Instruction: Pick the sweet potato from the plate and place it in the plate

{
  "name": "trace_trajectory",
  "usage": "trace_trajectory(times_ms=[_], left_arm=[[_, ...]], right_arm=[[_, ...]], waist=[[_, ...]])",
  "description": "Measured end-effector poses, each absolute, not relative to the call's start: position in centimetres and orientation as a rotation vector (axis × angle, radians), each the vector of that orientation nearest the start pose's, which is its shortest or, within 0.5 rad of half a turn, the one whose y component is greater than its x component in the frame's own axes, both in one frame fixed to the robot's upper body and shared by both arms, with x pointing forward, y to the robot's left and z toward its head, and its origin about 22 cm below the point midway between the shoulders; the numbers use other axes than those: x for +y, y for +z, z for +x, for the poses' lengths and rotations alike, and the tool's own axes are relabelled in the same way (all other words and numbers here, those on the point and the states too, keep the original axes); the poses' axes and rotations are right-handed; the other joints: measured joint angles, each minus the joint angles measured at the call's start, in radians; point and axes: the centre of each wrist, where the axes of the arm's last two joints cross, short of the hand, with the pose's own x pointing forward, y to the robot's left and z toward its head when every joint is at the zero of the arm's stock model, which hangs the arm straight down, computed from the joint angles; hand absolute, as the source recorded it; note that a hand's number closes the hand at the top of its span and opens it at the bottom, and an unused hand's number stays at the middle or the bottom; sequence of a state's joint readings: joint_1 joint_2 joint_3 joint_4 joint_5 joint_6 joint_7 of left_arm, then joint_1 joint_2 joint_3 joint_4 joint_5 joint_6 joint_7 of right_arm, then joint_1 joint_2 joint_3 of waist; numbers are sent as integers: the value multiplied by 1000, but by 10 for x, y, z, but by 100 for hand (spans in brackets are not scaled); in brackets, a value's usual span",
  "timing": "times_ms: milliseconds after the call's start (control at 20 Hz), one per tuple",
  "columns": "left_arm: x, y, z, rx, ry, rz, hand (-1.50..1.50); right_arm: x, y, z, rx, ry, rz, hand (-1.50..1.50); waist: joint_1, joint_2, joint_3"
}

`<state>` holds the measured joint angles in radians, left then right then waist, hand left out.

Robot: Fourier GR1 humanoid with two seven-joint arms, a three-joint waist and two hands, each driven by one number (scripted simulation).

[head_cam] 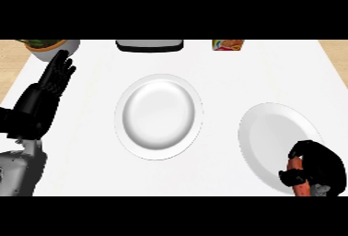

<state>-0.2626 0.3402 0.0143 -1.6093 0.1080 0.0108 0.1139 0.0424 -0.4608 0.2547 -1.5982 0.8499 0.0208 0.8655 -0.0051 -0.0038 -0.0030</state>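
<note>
Two white plates lie on the white counter. One plate (159,116) sits in the middle with nothing on it. The other plate (268,133) is at the right. Over that plate's lower right edge my right hand (319,163) is curled round an orange sweet potato (298,177), of which only a strip shows between the thumb and the fingers. I cannot tell whether the sweet potato touches the plate. My left hand (49,90) rests open at the far left, fingers straight and pointing up.
Along the counter's far edge stand a white pot with a plant (49,46), a grey and black appliance (149,45) and a small colourful box (228,44). Bare wood floor shows beyond the counter's corners.
</note>
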Motion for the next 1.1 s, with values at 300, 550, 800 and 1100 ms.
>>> trace_trajectory(times_ms=[300, 550, 800, 1100], left_arm=[[288, 97, 295, -1739, -224, 153, 0], [285, 97, 295, -1743, -220, 155, 0], [279, 98, 297, -1738, -228, 150, 0], [281, 104, 301, -1744, -234, 144, 0]], right_arm=[[-280, 24, 176, -741, 803, -1255, 150], [-263, 55, 154, -916, 798, -1244, 150], [-231, 94, 146, -1197, 757, -1182, 150], [-188, 127, 144, -1463, 674, -1030, 150]], waist=[[-9, 0, 2], [-9, 0, 2], [-4, 0, 2], [7, 2, 2]])
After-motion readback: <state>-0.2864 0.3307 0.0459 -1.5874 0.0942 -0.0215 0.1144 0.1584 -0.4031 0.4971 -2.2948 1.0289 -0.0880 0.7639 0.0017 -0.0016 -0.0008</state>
